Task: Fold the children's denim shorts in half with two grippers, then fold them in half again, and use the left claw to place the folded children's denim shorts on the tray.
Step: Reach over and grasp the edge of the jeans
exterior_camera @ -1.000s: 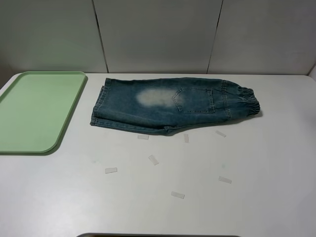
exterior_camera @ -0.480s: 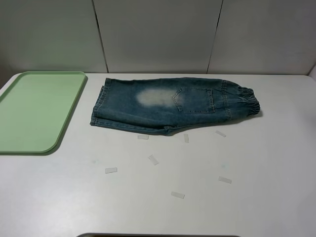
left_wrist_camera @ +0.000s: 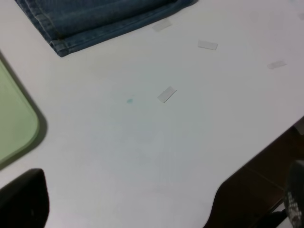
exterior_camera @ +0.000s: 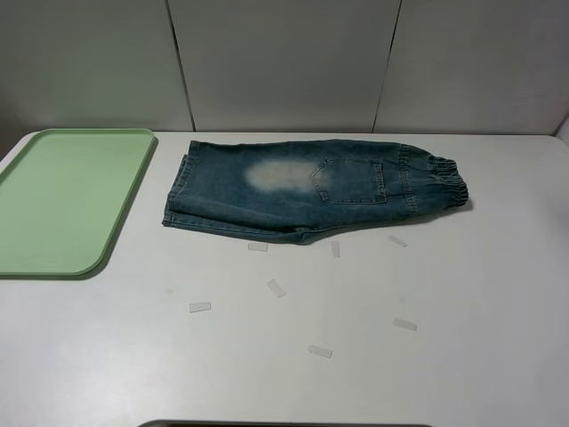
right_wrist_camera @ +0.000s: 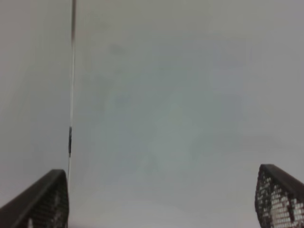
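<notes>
Now left hand [left_wrist_camera: 159, 205] and right hand [right_wrist_camera: 161, 199] both gape empty; shorts [exterior_camera: 311, 189] probably want the hem [exterior_camera: 178, 200] pinched evenly at both corners and carried to the waistband [exterior_camera: 442, 182].

My right gripper [right_wrist_camera: 161, 203] is showing dark fingers [right_wrist_camera: 278, 197] with grid-patterned pads (my left gripper [left_wrist_camera: 159, 199] is showing blurred black tips).

The white table [exterior_camera: 480, 294] carries the denim shorts [exterior_camera: 311, 189], which lie flat, well ahead of the left gripper [left_wrist_camera: 159, 197]. The pale green tray [exterior_camera: 62, 200] lies beside them, nearer to this gripper. Small white strips [exterior_camera: 276, 287] are scattered between the gripper and the shorts.
</notes>
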`<state>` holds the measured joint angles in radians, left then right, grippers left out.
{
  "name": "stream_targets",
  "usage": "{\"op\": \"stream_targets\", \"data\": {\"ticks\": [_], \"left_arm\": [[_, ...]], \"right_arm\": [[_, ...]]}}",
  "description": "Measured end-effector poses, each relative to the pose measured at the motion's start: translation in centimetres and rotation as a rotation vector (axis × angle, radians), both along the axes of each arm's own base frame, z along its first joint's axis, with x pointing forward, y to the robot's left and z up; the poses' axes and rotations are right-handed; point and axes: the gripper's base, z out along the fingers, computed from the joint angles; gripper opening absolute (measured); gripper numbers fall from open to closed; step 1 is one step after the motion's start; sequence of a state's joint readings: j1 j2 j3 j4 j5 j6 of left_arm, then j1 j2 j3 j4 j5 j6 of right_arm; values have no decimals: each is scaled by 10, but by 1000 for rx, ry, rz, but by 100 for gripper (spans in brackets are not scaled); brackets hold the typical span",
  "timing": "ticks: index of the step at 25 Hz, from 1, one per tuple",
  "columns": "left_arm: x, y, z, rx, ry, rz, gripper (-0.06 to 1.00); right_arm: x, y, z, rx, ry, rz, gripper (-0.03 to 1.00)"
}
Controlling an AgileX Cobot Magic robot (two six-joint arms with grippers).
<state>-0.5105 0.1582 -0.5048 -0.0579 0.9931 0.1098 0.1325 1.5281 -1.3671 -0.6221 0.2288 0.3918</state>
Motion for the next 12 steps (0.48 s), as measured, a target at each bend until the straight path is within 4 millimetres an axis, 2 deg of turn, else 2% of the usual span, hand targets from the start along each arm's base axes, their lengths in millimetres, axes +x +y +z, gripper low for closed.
{"op": "stream_targets", "data": {"ticks": [12], "left_arm": [[-9,5,-1,-9,-33,-7,98]], "right_arm": [[0,0,0,4,1,0,60]]}}
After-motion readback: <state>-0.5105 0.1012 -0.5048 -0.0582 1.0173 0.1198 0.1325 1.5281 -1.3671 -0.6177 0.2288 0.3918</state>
